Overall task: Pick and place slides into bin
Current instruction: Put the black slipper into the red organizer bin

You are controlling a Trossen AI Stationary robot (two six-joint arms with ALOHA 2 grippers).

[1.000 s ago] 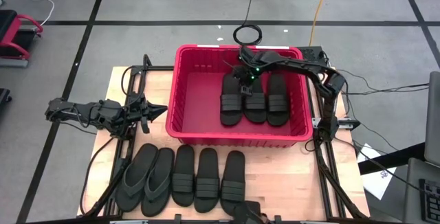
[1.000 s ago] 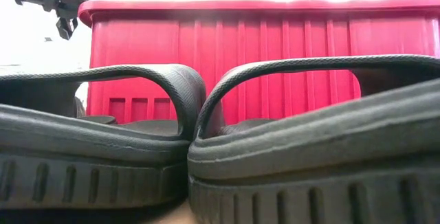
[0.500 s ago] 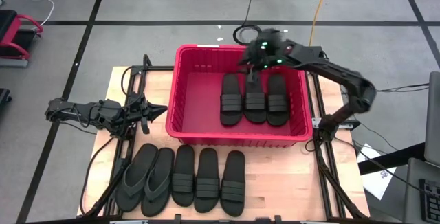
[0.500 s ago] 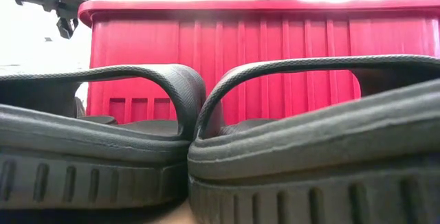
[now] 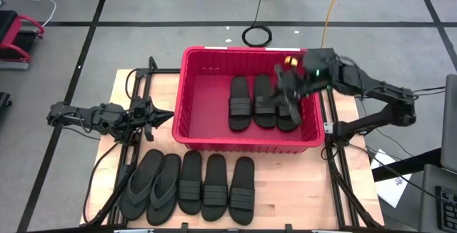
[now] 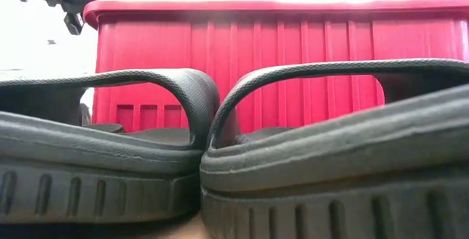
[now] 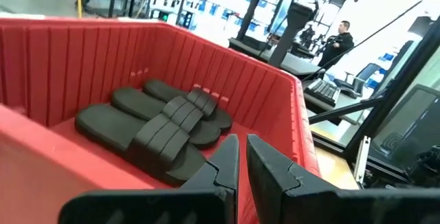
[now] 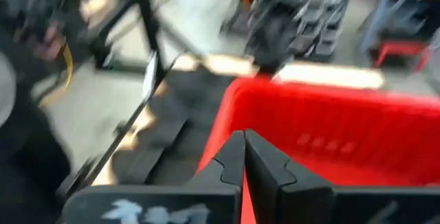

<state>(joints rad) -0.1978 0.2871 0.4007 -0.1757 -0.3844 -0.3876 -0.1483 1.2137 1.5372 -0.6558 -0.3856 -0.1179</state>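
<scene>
Counting by what lies where, the job stands at three of eight: three ribbed-strap slides (image 5: 263,103) lie side by side on the floor of the red bin (image 5: 197,127), while five more (image 5: 193,184), two thong flip-flops and three banded ones, wait in a row on the bench (image 5: 285,190) in front of it. Over the bin's right side hangs the right hand (image 5: 288,98), fingers nearly together and holding nothing. Beside the bin's left wall waits the left hand (image 5: 163,116), fingers likewise almost closed and empty, pointing toward the crate
</scene>
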